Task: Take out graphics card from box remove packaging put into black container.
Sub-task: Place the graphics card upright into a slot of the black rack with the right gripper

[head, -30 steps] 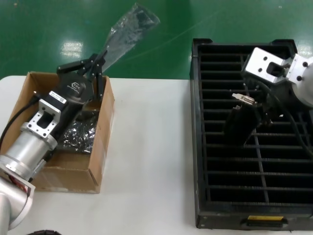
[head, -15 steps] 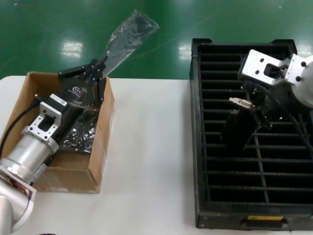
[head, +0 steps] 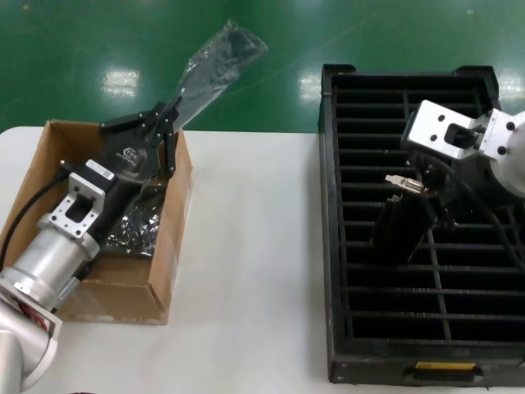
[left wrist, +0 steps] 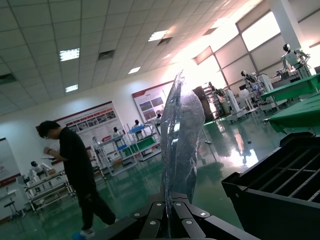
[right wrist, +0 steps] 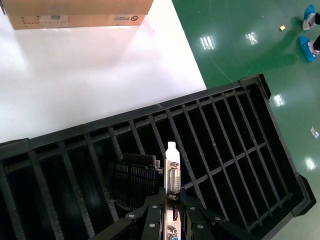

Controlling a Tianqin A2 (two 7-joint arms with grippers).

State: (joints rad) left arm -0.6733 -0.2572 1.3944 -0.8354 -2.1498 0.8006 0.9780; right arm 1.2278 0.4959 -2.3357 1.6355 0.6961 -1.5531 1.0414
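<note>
My left gripper (head: 170,112) hangs above the far edge of the brown cardboard box (head: 175,240), shut on the lower end of the packaging (head: 218,62), a crinkled translucent grey bag that sticks up and away. In the left wrist view the packaging (left wrist: 180,135) rises from between the closed left gripper (left wrist: 169,206). Over the black container (head: 332,271), my right gripper (head: 420,182) holds the graphics card (head: 405,218), tilted above the slots. In the right wrist view the right gripper (right wrist: 174,201) is shut on the card's silver bracket (right wrist: 173,172), with the dark heat sink (right wrist: 132,182) beside it.
More crinkled grey bags (head: 135,222) lie inside the box. White table (head: 254,246) runs between box and container. A yellow label (head: 445,367) marks the container's near end. A person (left wrist: 75,170) walks on the green floor far behind.
The right gripper has sunk a little towards the container with the card. The left gripper has barely moved and keeps its hold on the bag.
</note>
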